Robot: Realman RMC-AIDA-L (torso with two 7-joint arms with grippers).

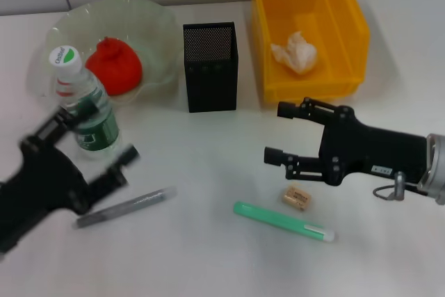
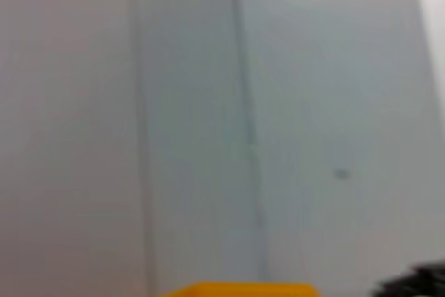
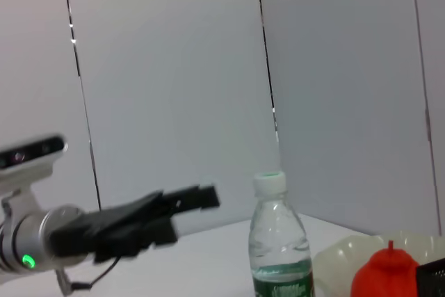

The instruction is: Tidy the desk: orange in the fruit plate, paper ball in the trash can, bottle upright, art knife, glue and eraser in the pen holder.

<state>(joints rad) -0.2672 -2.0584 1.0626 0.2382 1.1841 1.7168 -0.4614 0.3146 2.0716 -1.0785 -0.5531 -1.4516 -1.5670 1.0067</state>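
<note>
We see the paper ball (image 1: 295,52) already in the yellow trash can (image 1: 348,29), the orange (image 1: 114,66) in the fruit plate (image 1: 153,22), and the bottle (image 1: 85,102) upright. Our right gripper (image 1: 274,133), jaws spread and empty, hovers just beyond the eraser (image 1: 297,197); we should drop squarely over it. The left gripper (image 1: 87,151), released, sits by the bottle.

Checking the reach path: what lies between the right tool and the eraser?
Nothing: in the head view, only bare table separates the open right tool from the eraser just below it.
</note>
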